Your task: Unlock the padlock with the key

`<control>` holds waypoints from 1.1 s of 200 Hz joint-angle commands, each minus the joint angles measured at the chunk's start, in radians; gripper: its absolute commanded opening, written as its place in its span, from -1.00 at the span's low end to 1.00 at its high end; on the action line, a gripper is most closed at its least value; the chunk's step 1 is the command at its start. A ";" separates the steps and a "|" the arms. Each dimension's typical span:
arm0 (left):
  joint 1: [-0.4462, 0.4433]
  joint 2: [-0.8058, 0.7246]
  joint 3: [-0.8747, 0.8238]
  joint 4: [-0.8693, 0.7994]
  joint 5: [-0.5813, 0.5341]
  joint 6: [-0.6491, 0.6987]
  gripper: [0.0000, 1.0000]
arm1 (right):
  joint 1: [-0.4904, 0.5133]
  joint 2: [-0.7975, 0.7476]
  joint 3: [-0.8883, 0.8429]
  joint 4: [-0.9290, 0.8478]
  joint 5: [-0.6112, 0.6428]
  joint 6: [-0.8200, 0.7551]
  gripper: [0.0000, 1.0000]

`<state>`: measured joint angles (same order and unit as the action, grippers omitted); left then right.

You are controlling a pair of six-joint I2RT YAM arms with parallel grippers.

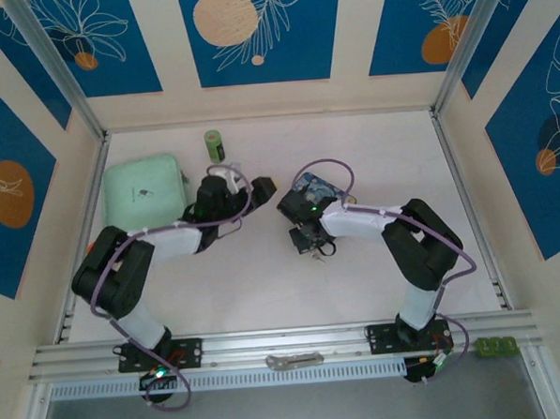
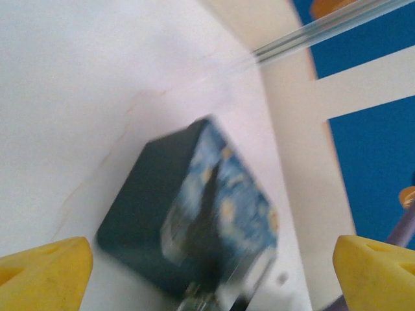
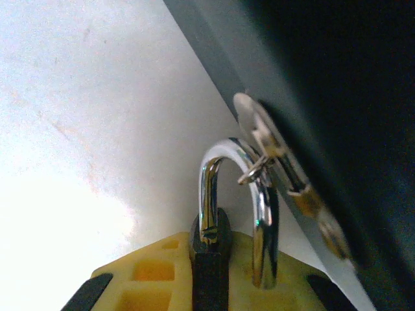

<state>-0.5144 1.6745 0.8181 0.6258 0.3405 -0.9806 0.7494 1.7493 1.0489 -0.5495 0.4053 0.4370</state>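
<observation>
Right claw (image 3: 214, 293) on padlock (image 3: 209, 249), white tabletop (image 1: 265, 281)

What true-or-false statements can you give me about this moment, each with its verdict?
1. The right tool is closed on the padlock. True.
2. The left tool is clamped shut. False: its yellow fingers stand wide apart, holding nothing.
3. The blue tin lies on the white table ahead of the left tool. True.
4. The mint-green case sits beside the right arm. False: it sits at the table's far left.
</observation>
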 commanded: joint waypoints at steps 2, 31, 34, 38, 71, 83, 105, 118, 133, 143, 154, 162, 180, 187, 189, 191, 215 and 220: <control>0.004 0.109 0.097 0.010 0.051 0.077 0.88 | -0.045 -0.067 -0.040 0.062 -0.162 -0.120 -1.00; -0.009 0.238 0.159 0.085 0.097 0.017 0.77 | -0.086 -0.097 -0.052 0.101 -0.228 -0.172 -1.00; -0.012 0.247 0.164 0.094 0.102 0.009 0.76 | -0.087 -0.098 -0.052 0.103 -0.228 -0.178 -1.00; -0.018 0.260 0.169 0.101 0.104 0.003 0.73 | -0.088 -0.099 -0.053 0.109 -0.229 -0.185 -1.00; -0.063 0.312 0.179 0.130 0.103 -0.025 0.55 | -0.088 -0.098 -0.058 0.139 -0.218 -0.223 -1.00; -0.072 0.321 0.170 0.154 0.106 -0.045 0.46 | -0.090 -0.099 -0.065 0.163 -0.204 -0.230 -1.00; -0.085 0.333 0.145 0.205 0.108 -0.077 0.19 | -0.093 -0.095 -0.056 0.196 -0.176 -0.248 -1.00; -0.096 0.342 0.129 0.235 0.110 -0.094 0.00 | -0.093 -0.088 -0.041 0.211 -0.156 -0.268 -1.00; -0.109 0.355 0.121 0.259 0.119 -0.109 -0.18 | -0.094 -0.081 -0.015 0.220 -0.140 -0.294 -1.00; -0.117 0.365 0.116 0.280 0.121 -0.124 -0.27 | -0.093 -0.076 0.000 0.224 -0.132 -0.315 -1.00; -0.128 0.377 0.109 0.310 0.127 -0.144 -0.36 | -0.090 -0.075 0.005 0.241 -0.131 -0.348 -1.00; -0.134 0.384 0.105 0.328 0.132 -0.159 -0.39 | -0.091 -0.073 0.009 0.250 -0.123 -0.364 -1.00; -0.149 0.389 0.094 0.354 0.137 -0.176 -0.44 | -0.106 -0.069 0.018 0.262 -0.153 -0.367 -1.00; -0.153 0.386 0.089 0.357 0.137 -0.180 -0.44 | -0.122 -0.068 0.028 0.253 -0.208 -0.342 -1.00; -0.154 0.386 0.087 0.357 0.137 -0.180 -0.44 | -0.129 -0.070 0.031 0.250 -0.229 -0.333 -1.00; -0.154 0.385 0.086 0.357 0.137 -0.181 -0.44 | -0.134 -0.070 0.033 0.246 -0.250 -0.323 -1.00; -0.154 0.361 0.053 0.366 0.120 -0.185 -0.43 | -0.204 -0.055 0.069 0.171 -0.407 -0.155 -1.00; -0.154 0.356 0.048 0.362 0.114 -0.182 -0.43 | -0.223 -0.046 0.077 0.149 -0.454 -0.114 -1.00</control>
<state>-0.6090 2.0487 0.9085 0.9646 0.3630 -1.1446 0.5961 1.6798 1.0363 -0.4519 0.1741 0.1719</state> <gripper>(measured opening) 0.284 0.128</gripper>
